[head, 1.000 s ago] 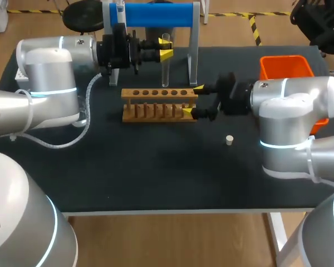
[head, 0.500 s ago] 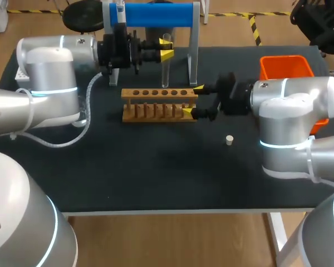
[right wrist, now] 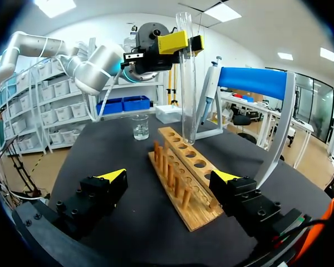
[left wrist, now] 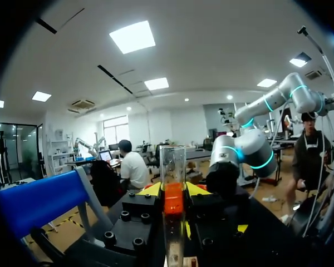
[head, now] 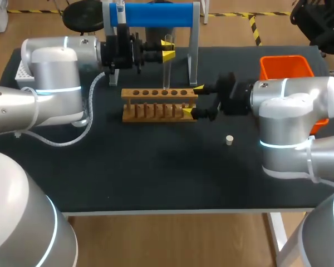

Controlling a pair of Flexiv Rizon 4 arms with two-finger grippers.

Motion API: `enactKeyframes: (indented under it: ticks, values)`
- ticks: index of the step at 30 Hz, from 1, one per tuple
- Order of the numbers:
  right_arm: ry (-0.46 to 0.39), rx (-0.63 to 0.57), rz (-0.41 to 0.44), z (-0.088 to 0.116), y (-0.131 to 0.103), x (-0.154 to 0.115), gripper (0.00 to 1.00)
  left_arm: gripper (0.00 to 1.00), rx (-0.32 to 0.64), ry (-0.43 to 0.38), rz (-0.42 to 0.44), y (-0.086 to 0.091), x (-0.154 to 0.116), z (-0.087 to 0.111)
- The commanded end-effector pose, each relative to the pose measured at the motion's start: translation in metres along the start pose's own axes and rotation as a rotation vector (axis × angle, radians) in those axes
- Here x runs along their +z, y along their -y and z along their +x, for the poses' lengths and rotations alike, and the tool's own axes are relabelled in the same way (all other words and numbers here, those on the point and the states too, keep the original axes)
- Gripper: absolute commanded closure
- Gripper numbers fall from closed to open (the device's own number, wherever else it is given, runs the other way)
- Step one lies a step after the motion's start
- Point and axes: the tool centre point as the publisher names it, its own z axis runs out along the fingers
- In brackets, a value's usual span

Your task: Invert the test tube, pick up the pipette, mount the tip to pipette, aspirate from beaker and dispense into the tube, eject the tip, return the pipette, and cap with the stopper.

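Left claw (head: 166, 54) is pinching an upright test tube (head: 166, 72) over the wooden rack (head: 156, 107) near the table's (head: 156, 172) far edge. Right claw (head: 192, 100) is sitting spread wide at the rack's right end.

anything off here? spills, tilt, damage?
Nothing stands out. The left claw holds the test tube upright over the rack; right claw sits open around the rack's end; stopper lies loose on the table. No spill visible.

Left wrist view: the test tube (left wrist: 173, 167) is cut off at the picture's edge, lower end unseen. On the head view, the right arm (head: 286, 108) hides part of the orange bin (head: 285, 67). Whether the tube touches the wooden rack (head: 158, 105) is too small to call.
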Motion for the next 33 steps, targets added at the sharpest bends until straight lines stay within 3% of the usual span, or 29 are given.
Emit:
enactKeyframes:
  ticks: [1, 33]
  values:
    - [0.005, 0.0, -0.002, 0.001, 0.001, 0.0, 0.0, 1.0, -0.006, -0.008, 0.0, -0.003, 0.0, -0.004]
    - [0.005, 0.0, -0.002, 0.001, 0.001, 0.0, 0.0, 1.0, -0.046, 0.001, 0.005, -0.021, -0.002, -0.008]
